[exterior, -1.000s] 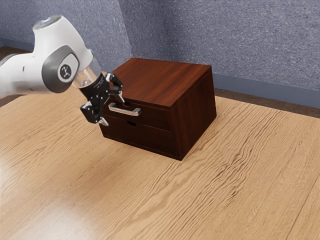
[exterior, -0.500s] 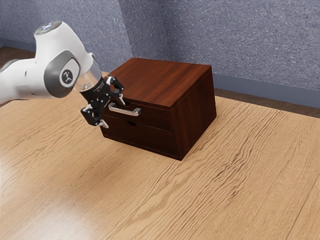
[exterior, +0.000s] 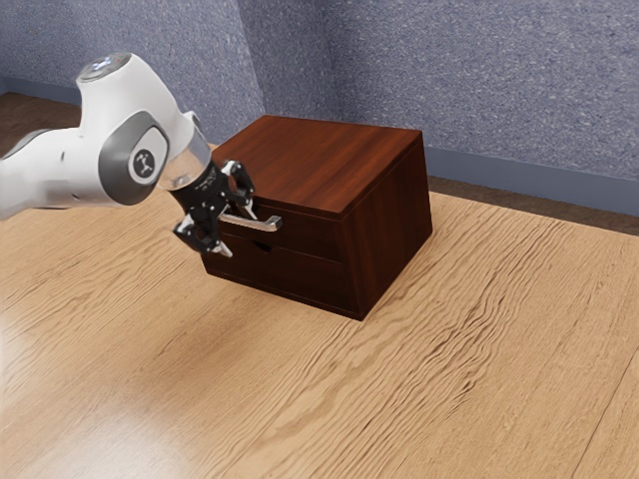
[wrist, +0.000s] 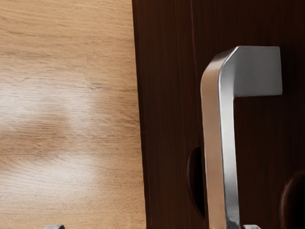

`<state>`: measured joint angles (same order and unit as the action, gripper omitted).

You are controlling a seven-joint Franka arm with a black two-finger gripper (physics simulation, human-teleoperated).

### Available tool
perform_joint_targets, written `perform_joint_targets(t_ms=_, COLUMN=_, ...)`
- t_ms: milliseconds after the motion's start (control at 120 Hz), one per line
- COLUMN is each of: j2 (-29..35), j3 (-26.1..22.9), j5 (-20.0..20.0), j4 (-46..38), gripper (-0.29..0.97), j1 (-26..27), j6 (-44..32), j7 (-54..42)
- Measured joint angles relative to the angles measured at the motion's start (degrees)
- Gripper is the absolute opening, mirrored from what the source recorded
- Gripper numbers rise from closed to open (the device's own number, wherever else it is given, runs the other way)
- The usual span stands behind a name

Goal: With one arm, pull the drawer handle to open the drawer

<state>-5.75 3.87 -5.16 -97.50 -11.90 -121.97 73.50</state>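
Wooden table (exterior: 429, 379) holds a dark cabinet (exterior: 339, 190). Gripper (exterior: 236, 222) fingers are spread, one above and one below the silver handle (exterior: 262, 224) of the drawer (exterior: 300, 236).

Logged white, round-jointed robot arm (exterior: 50, 180) entering from the exterior view's left, last link lying near level and reaching toward that view's right. Noted large rounded wrist housing with grey circular cap (exterior: 140, 165) at the end of that link, bent down and toward the exterior view's right. Recorded black two-finger gripper (exterior: 236, 218) mounted past the housing on a short dark collar, pointing toward the exterior view's right and tilted slightly downward. Read black fingers (exterior: 241, 184) as spread well apart, one high and one low, set along a slanted line. Jaws wide, not closed together.
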Motion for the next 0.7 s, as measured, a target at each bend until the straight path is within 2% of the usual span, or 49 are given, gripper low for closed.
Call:
perform_joint_targets(t_ms=458, j2=0.5, j3=0.0, j5=-0.1, j4=-0.9, gripper=0.12, j1=0.3, j6=-0.5, j7=-0.2)
perform_joint_targets(t_ms=700, j2=2.4, j3=0.0, j5=-0.1, j4=-3.0, gripper=0.01, j1=0.3, j6=-0.6, j7=-0.2)
